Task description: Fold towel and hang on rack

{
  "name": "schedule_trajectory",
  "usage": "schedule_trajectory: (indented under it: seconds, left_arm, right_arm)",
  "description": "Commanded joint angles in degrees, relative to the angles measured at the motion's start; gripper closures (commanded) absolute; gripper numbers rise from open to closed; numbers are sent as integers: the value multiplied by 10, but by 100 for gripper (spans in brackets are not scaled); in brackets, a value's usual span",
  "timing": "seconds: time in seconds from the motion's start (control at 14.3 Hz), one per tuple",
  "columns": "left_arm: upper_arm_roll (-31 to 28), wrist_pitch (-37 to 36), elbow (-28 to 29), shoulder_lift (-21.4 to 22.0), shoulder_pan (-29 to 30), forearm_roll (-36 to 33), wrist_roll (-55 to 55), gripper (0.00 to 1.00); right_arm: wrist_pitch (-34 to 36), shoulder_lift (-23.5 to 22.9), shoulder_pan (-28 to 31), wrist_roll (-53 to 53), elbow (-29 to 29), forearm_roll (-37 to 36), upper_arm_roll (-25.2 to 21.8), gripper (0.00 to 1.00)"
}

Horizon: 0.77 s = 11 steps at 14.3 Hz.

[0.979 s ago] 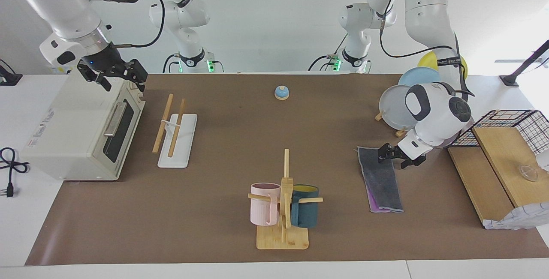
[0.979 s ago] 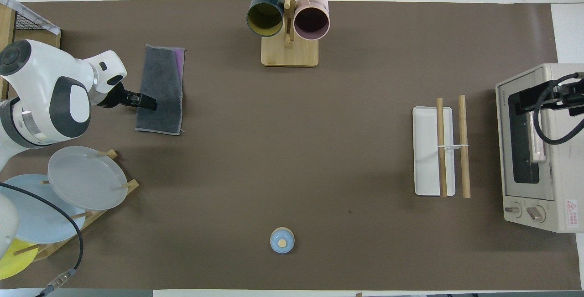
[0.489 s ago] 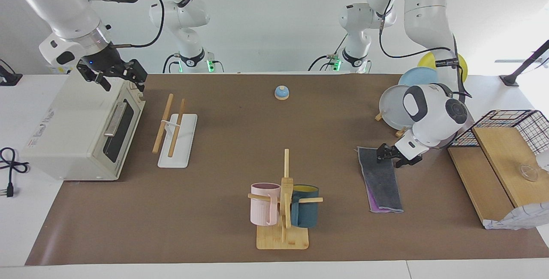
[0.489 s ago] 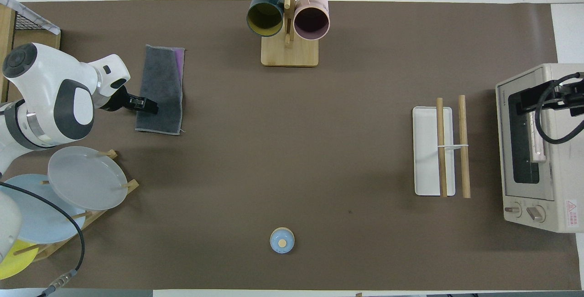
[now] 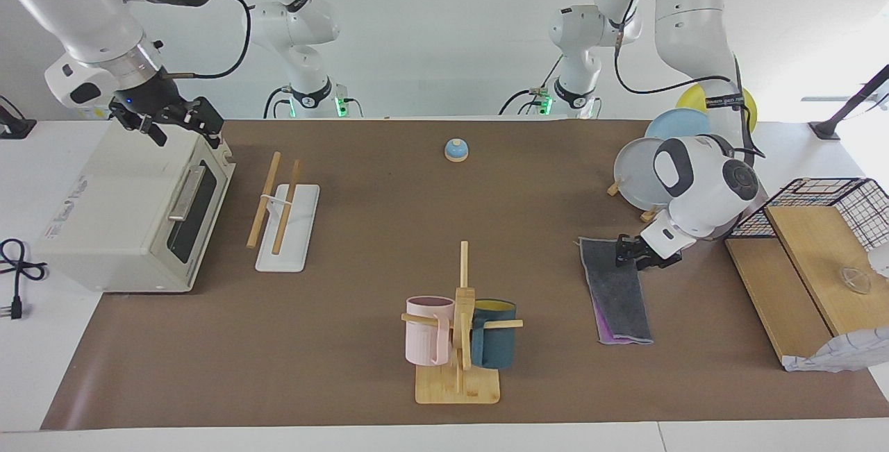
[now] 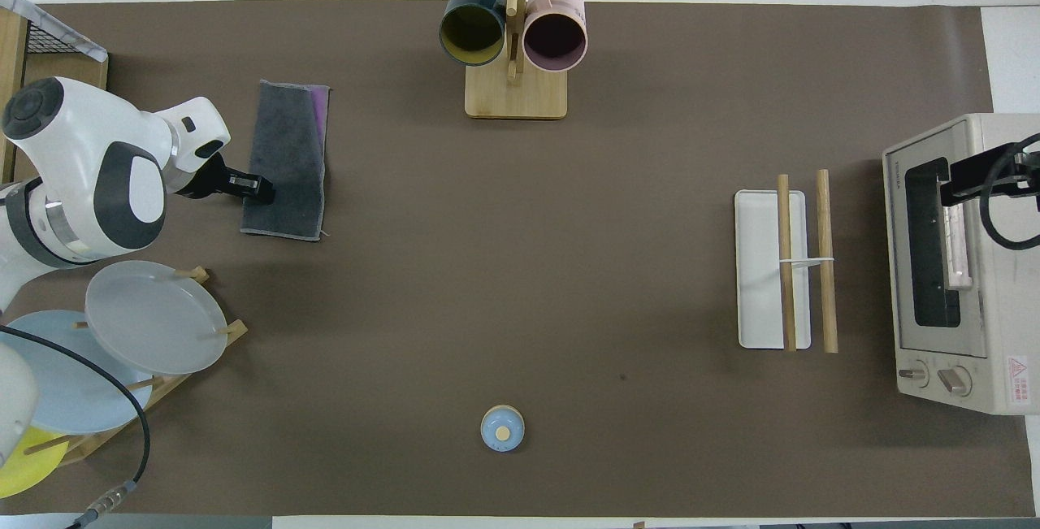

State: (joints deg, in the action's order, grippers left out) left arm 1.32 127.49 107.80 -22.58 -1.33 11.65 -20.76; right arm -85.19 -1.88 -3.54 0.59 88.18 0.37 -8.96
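Note:
The towel (image 5: 618,292) (image 6: 288,163) lies folded into a long strip on the brown mat, dark grey face up with a purple sliver along one edge, toward the left arm's end of the table. My left gripper (image 5: 628,252) (image 6: 258,188) is low at the strip's long edge, near the end closer to the robots. The rack (image 5: 286,226) (image 6: 760,269), two wooden rods over a flat white base, stands bare toward the right arm's end. My right gripper (image 5: 177,124) (image 6: 955,179) hangs open over the toaster oven, holding nothing.
A white toaster oven (image 5: 132,209) sits beside the rack. A bamboo mug tree (image 5: 460,341) holds pink and teal mugs mid-table. A plate stand (image 5: 642,174) and a wire basket with wooden boards (image 5: 812,250) flank the left arm. A blue bell (image 5: 456,151) sits near the robots.
The left gripper has shifted slightly along the towel's edge while the towel stayed flat. The right gripper has drifted over the toaster oven toward the table's end.

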Motion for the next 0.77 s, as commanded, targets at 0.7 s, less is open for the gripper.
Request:
schedule_trajectory:
  seconds: [0.7]
  left_arm:
    - [-4, -87, -51, 10, -7, 16, 40, 100]
  right_arm:
    - [7, 16, -22, -1, 23, 32, 5, 0]
